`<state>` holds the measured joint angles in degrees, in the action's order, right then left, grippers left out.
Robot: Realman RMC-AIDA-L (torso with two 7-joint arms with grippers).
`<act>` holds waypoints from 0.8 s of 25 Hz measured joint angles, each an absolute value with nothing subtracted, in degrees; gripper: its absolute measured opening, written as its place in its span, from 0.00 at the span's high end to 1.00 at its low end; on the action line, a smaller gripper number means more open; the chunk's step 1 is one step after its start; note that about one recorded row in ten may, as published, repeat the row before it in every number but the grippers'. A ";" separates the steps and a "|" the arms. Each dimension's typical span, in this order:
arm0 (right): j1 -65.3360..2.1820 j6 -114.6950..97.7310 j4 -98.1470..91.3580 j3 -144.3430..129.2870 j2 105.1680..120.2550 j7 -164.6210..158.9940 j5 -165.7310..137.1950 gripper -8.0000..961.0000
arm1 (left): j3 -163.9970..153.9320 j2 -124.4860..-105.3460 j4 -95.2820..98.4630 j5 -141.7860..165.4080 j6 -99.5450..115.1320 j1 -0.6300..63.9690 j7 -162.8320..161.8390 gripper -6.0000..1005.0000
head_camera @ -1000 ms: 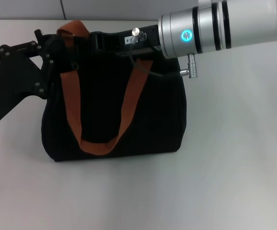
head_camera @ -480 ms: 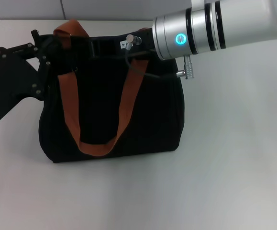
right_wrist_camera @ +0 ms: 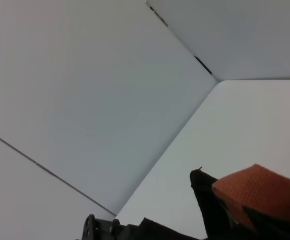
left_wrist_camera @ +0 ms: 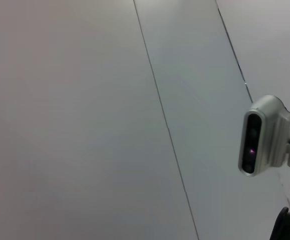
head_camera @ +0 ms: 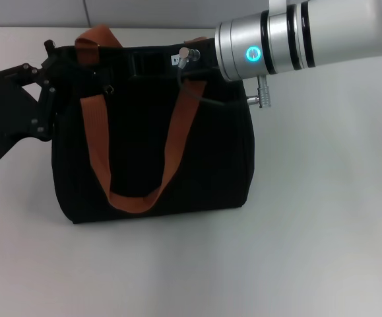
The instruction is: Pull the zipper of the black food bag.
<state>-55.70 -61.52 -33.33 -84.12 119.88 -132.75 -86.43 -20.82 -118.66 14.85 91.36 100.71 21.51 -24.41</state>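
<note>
Black food bag [head_camera: 151, 152] stands upright on the white desk [head_camera: 309, 251], its front face toward the head camera and its top edge at the far side. One rust-brown handle [head_camera: 138, 152] hangs down the front of the bag in a long loop; the second handle [head_camera: 98, 36] rises above the bag's top-left corner (the right wrist view catches a piece of this orange webbing [right_wrist_camera: 257, 192] next to a black edge of the bag [right_wrist_camera: 205, 197]).

At the bag's left top corner sits the left gripper [head_camera: 52, 66], a black linkage frame pressed against the bag's upper left side, just beside the raised handle. Whether its jaws are spread or pinching the fabric cannot be told, since the tips are lost against the black cloth.

Along the bag's top edge, right of centre, the right arm's silver wrist [head_camera: 263, 49] reaches in from the right, with a glowing blue ring and a silver cable plug [head_camera: 260, 92] hanging just off the bag's upper right corner. The right gripper [head_camera: 158, 63] is a dark shape lying on the top edge near its middle; the state of its jaws cannot be told either.

The zipper cannot be made out along the bag's top.
</note>
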 joint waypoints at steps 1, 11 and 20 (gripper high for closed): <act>-55.70 -61.52 -33.33 -84.12 119.88 -132.75 -86.43 0.99 | -20.82 -118.66 14.85 91.36 100.71 21.51 -24.41 0.98; -54.19 -61.34 -34.21 -84.10 119.79 -133.20 -86.54 0.99 | -19.81 -118.56 14.85 91.01 100.60 21.13 -24.47 0.98; -48.56 -60.49 -41.33 -84.11 119.70 -136.40 -90.03 0.99 | -19.29 -118.48 14.86 90.93 99.45 20.76 -24.38 0.98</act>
<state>-48.56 -60.49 -41.33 -84.11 119.70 -136.40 -90.03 -19.29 -118.48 14.86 90.93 99.45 20.76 -24.38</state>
